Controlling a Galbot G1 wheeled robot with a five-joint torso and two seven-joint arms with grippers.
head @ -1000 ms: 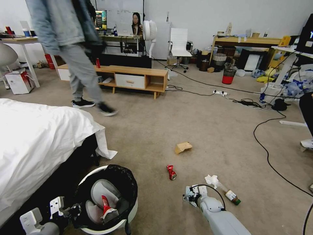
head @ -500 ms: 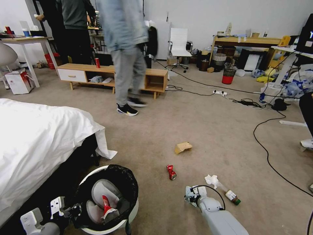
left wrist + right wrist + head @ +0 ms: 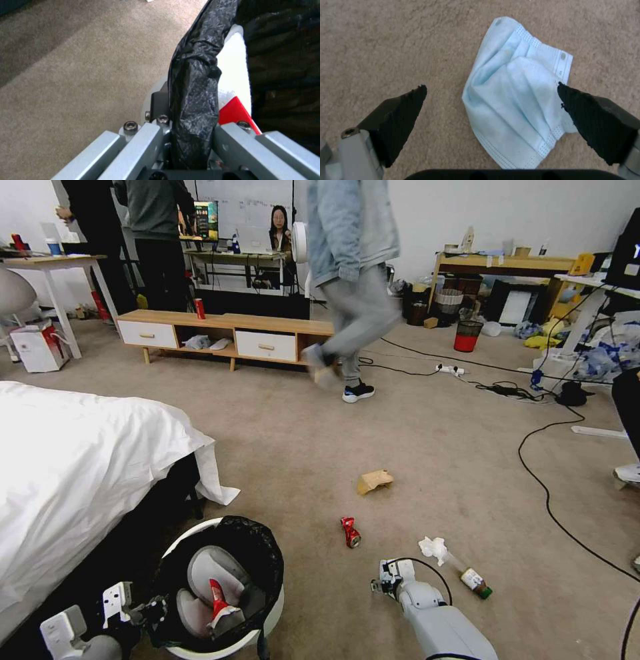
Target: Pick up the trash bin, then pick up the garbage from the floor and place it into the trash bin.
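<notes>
While the left gripper [image 3: 143, 610] clamps the rim of the trash bin [image 3: 270, 607] beside the bed [image 3: 80, 473], keeping it low and near the litter, the right gripper [image 3: 385, 580] hangs over the carpet [image 3: 427, 447]. A red-white wrapper [image 3: 219, 601] lies inside on grey curved parts. Crushed can [image 3: 350, 532], brown paper bag [image 3: 374, 481], tissue [image 3: 433, 547] and small bottle [image 3: 475, 581] lie scattered close by.

Left wrist view: the fingers [image 3: 143, 140] pinch the black liner [image 3: 193, 100] and white wall together, a firm carrying hold I'd say.

Right wrist view: dark fingertips [image 3: 403, 110] stand spread wide, straddling a blue face mask [image 3: 516, 100] flat on the carpet, apparently lined up to grasp it.
</notes>
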